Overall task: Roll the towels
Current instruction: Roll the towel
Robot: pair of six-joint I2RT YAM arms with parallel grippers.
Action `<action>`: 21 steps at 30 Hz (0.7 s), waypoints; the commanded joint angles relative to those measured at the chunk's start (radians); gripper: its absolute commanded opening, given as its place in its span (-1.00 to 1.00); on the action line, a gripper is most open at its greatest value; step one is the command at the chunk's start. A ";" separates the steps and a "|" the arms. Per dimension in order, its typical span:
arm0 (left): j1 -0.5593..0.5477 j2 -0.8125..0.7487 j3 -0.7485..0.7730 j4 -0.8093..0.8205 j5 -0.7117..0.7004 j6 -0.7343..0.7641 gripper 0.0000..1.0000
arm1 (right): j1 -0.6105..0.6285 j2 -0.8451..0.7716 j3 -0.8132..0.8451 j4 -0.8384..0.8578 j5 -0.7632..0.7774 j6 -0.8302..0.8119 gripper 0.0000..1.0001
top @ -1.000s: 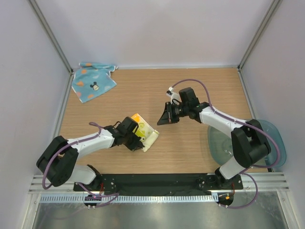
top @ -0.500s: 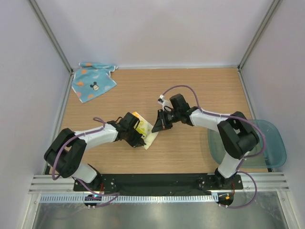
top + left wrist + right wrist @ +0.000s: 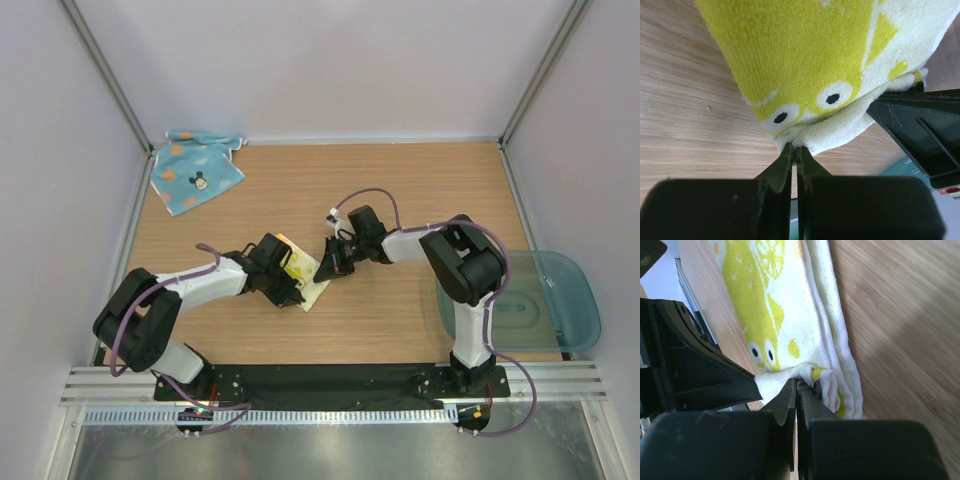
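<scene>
The left fingers (image 3: 780,167) and right fingers (image 3: 785,405) were pressed together from opposite sides of the yellow towel (image 3: 303,268) (mid-tabletop (image 3: 400,190)). They seemed to be pinching its edges, probably to keep the bundle tight.

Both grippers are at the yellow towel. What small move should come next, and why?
Probably the left gripper lets go and moves off while the right gripper holds the folded edge of the yellow towel: its shut tips touch that edge while the left gripper pinches the hem.

From above, the yellow towel (image 3: 302,268) sits half hidden under the left tool (image 3: 292,292) and right tool (image 3: 325,270). Both wrist views crop it at the top.
</scene>
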 commanded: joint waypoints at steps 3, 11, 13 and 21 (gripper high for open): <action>0.008 -0.039 0.048 -0.068 -0.069 0.107 -0.87 | -0.009 0.052 -0.002 0.063 0.050 -0.008 -0.98; 0.008 -0.171 0.060 -0.202 -0.213 0.201 -0.74 | -0.008 0.058 -0.002 0.028 0.067 -0.045 -0.98; 0.007 -0.199 0.065 -0.251 -0.245 0.222 -0.74 | -0.009 0.058 0.003 0.028 0.067 -0.046 -0.98; -0.187 -0.264 0.288 -0.280 -0.517 0.631 -0.68 | -0.006 0.039 0.020 -0.004 0.064 -0.058 -0.98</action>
